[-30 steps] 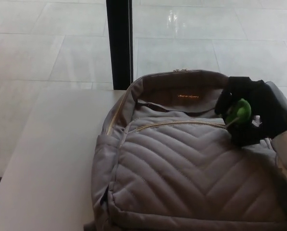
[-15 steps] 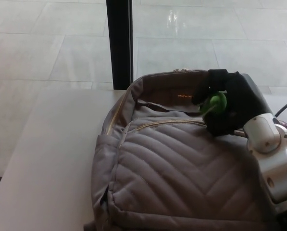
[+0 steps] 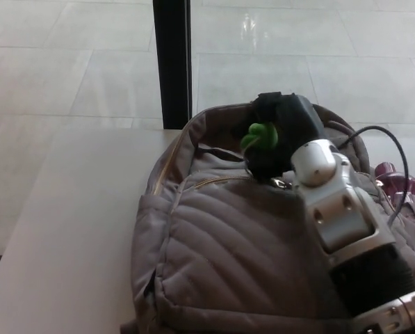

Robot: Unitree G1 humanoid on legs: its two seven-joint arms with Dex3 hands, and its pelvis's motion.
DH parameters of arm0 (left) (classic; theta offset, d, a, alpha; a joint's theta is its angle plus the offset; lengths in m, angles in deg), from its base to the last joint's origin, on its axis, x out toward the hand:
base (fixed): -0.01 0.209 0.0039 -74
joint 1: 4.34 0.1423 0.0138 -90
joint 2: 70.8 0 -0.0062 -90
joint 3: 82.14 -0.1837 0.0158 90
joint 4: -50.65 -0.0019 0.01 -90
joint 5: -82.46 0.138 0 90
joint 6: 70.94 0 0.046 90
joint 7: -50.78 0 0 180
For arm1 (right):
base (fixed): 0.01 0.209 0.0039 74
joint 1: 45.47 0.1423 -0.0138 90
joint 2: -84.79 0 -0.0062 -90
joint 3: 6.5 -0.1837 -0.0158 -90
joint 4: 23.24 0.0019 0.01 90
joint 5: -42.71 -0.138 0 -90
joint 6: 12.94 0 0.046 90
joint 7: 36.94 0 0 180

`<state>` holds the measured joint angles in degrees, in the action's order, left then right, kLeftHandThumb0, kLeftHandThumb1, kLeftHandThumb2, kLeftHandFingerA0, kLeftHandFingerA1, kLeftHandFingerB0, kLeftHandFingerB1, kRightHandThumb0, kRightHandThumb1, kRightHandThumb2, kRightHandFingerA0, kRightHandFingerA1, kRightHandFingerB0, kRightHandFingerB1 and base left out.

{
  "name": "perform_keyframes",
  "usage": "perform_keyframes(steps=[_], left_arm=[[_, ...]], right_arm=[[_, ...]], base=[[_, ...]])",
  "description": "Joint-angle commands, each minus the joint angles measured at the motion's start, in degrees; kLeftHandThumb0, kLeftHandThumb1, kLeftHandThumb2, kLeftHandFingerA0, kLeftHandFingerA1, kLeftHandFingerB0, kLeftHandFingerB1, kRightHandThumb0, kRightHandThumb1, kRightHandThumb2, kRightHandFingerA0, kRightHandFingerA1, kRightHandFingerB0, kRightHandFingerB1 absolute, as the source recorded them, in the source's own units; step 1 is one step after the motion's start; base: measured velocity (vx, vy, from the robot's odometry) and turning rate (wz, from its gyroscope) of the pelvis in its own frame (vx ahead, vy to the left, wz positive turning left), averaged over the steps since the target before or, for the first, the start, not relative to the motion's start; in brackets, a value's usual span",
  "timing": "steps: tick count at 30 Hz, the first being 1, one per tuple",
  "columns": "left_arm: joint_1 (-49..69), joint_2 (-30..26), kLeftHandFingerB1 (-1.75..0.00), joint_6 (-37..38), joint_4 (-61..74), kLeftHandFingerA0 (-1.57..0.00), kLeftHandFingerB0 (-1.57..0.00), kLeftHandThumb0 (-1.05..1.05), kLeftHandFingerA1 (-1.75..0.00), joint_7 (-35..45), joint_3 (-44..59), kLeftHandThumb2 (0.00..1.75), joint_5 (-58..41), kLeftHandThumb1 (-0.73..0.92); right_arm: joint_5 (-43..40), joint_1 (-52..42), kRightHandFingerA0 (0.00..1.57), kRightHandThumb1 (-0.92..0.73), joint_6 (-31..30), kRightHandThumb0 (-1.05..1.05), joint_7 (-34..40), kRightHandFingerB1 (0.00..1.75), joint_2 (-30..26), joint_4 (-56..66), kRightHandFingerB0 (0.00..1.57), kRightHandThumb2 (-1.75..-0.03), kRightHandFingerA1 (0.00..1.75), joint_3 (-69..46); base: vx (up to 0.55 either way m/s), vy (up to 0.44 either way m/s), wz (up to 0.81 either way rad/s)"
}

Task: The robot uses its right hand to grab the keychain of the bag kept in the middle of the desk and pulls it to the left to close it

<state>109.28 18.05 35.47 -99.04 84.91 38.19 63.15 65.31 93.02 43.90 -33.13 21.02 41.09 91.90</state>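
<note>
Head view looks down on a grey quilted bag (image 3: 221,257) lying flat on the white desk (image 3: 75,229), a little right of the middle, its top end towards the tiled floor (image 3: 68,62) and a black post (image 3: 172,62) beyond the far edge. The front panel has chevron stitching, and a gold-toothed zip (image 3: 208,182) runs across it near the top; another gold line follows the bag's left edge. The main opening at the top gapes a little on the left side, showing the darker lining.

The right hand (image 3: 280,132) sits on the top edge of the bag, near its middle, with the silver wrist (image 3: 325,191) and dark forearm lying diagonally across the bag's right half. Its black fingers (image 3: 266,161) are closed around a small bright green keychain (image 3: 257,136), which bulges out on the hand's left side. A small metal piece shows just below the fingers, by the zip line. A thin black cable (image 3: 384,136) loops off the wrist. Something purple (image 3: 395,182) pokes out by the bag's right edge; I can't make out what it is.
</note>
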Motion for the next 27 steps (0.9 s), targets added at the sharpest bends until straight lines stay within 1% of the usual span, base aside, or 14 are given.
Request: perform_keyframes(steps=[1, 7, 8, 9, 10, 14, 15, 16, 18, 19, 21, 22, 24, 27], left_arm=[[-0.3, 0.0, -0.51, -1.5, 1.0, -0.66, -0.65, -0.87, -0.61, -2.5, -1.3, 0.73, 0.7, 0.92], [-0.3, 0.1, -0.52, -0.3, 1.2, -0.66, -0.58, -0.96, -0.59, -2.8, -3.0, 0.84, 1.4, 0.79], [-0.4, 0.1, -0.49, -0.4, 1.1, -0.67, -0.62, -0.9, -0.57, -2.8, -3.2, 0.72, 1.4, 0.92], [-0.5, 0.1, -0.5, -0.5, 1.0, -0.69, -0.66, -0.91, -0.57, -2.7, -3.5, 0.72, 1.5, 0.92], [-0.4, 0.1, -0.5, -0.4, 1.0, -0.69, -0.66, -0.91, -0.57, -2.6, -3.7, 0.72, 1.7, 0.92], [-0.6, 0.4, -0.49, -0.5, 1.4, -0.67, -0.64, -0.9, -0.56, -2.6, -4.3, 0.73, 1.7, 0.92], [-0.7, 0.6, -0.5, -0.3, 1.4, -0.64, -0.57, -0.9, -0.57, -2.6, -4.3, 0.73, 1.6, 0.92], [-0.4, 0.8, -0.6, 0.4, 1.6, -0.56, -0.54, -0.86, -0.64, -1.9, -4.6, 1.11, 1.7, 0.74], [-0.4, 0.9, -0.6, 0.5, 1.8, -0.56, -0.54, -0.86, -0.64, -1.9, -4.8, 1.11, 1.7, 0.74], [-1.1, 1.1, -0.5, 0.0, 1.4, -0.6, -0.57, -0.88, -0.58, -1.6, -5.0, 0.74, 1.6, 0.92], [-1.4, 1.1, -0.51, 0.1, 1.2, -0.61, -0.56, -0.88, -0.58, -2.2, -5.2, 0.75, 1.9, 0.92], [-1.6, 1.2, -0.5, 0.3, 1.0, -0.6, -0.56, -0.88, -0.59, -1.7, -5.3, 0.76, 1.7, 0.92], [-2.0, 1.0, -0.5, -0.1, 1.2, -0.61, -0.57, -0.89, -0.58, -1.4, -5.4, 0.75, 1.4, 0.92], [-1.6, 1.0, -0.51, 0.1, 2.0, -0.6, -0.56, -0.9, -0.57, -1.9, -5.6, 0.75, 1.6, 0.92]], right_arm=[[-1.4, 3.0, 0.95, -0.64, -5.5, -0.28, 7.0, 1.26, 6.8, -4.5, 0.78, -0.92, 1.68, -1.2], [-3.3, 4.9, 0.93, -0.74, -5.8, -0.33, 12.2, 1.37, 12.6, -8.9, 0.79, -0.76, 1.68, -1.4], [-3.2, 4.9, 0.96, -0.71, -5.6, -0.34, 12.9, 1.37, 13.1, -9.4, 0.82, -0.8, 1.66, -1.0], [-2.9, 5.2, 0.93, -0.65, -5.0, -0.34, 13.8, 1.39, 14.3, -11.1, 0.77, -0.88, 1.43, -0.1], [-2.9, 5.8, 0.93, -0.65, -4.6, -0.34, 14.3, 1.39, 15.3, -13.0, 0.77, -0.88, 1.43, 0.4], [-4.0, 5.8, 0.96, -0.66, -3.7, -0.34, 16.7, 1.3, 17.1, -14.1, 0.77, -0.87, 1.44, 0.1], [-5.3, 6.6, 0.93, -0.72, -1.2, -0.4, 18.9, 1.12, 20.0, -16.6, 0.84, -0.77, 1.26, -0.5], [-6.8, 7.8, 0.9, -0.8, 1.4, -0.46, 19.7, 1.22, 21.9, -19.0, 0.8, -0.71, 1.41, -1.5], [-7.2, 8.0, 0.9, -0.8, 1.8, -0.46, 19.9, 1.22, 21.8, -19.3, 0.8, -0.71, 1.41, -1.6], [-8.8, 10.3, 0.89, -0.85, 2.6, -0.44, 21.2, 1.07, 23.8, -21.4, 0.73, -0.7, 1.51, -3.3], [-10.2, 12.0, 0.78, -0.83, 2.9, -0.34, 22.8, 0.74, 25.7, -22.1, 0.64, -0.66, 1.18, -4.4], [-11.2, 11.9, 0.72, -0.78, 5.0, -0.27, 21.7, 0.86, 26.0, -22.4, 0.66, -0.73, 1.43, -4.6], [-11.9, 13.9, 0.74, -0.75, 4.8, -0.24, 22.2, 1.04, 26.3, -23.9, 0.61, -0.7, 1.57, -5.4], [-12.6, 15.6, 0.78, -0.73, 5.3, -0.27, 23.4, 0.94, 27.0, -25.1, 0.64, -0.73, 1.52, -6.0]], base=[[0.0, 0.0, 0.0], [0.0, 0.0, 0.01], [0.0, 0.0, 0.0], [0.0, 0.0, 0.0], [0.0, 0.0, 0.0], [0.0, 0.0, 0.0], [0.0, 0.0, 0.0], [0.0, 0.0, 0.0], [0.0, 0.0, 0.0], [0.0, 0.0, 0.0], [0.0, 0.0, 0.0], [0.0, 0.0, 0.0], [0.0, 0.0, 0.0], [0.0, 0.0, 0.0]])
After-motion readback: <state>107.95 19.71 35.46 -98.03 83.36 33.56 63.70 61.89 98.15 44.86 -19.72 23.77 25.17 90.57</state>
